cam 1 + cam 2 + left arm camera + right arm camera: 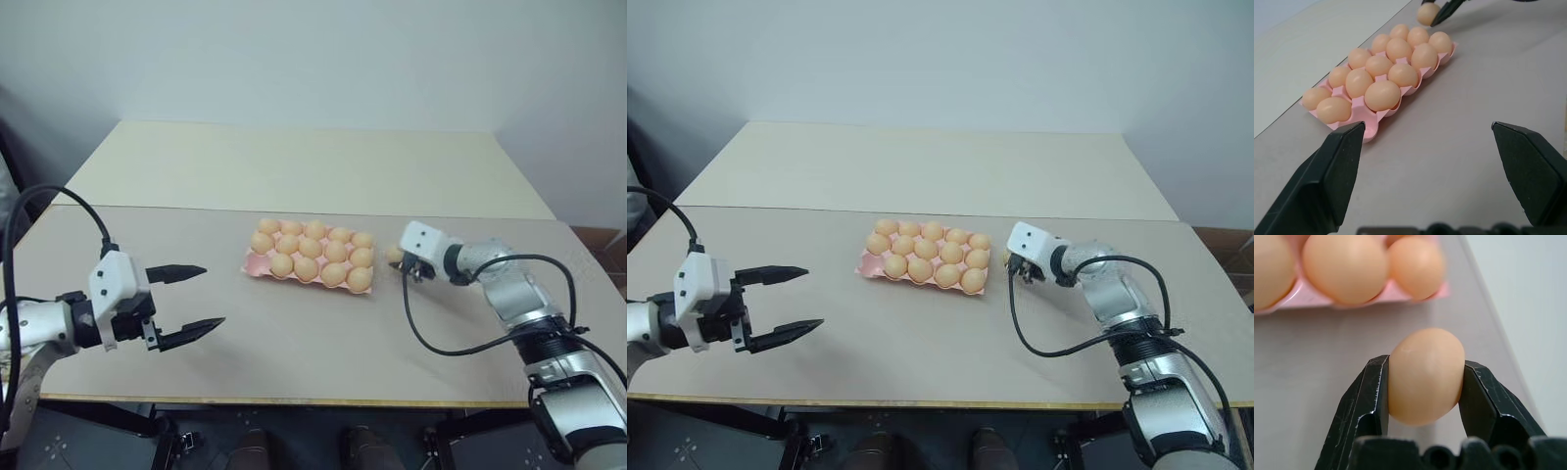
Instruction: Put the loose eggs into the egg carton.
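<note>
Right claw point(1426, 377) clamped on an egg point(1425, 374) just beside the carton's point(257, 264) right end, carton mid-counter point(294, 343) holding eggs, left claw point(191, 304) wide apart, well left of it

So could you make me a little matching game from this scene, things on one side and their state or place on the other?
Things:
1. left end effector
2. right end effector
3. egg carton
4. loose egg

States:
A. pink, nearly full of eggs
B. open, holding nothing
C. clamped between two black fingers
D. shut on an egg

Pairs: 1-B, 2-D, 3-A, 4-C
</note>
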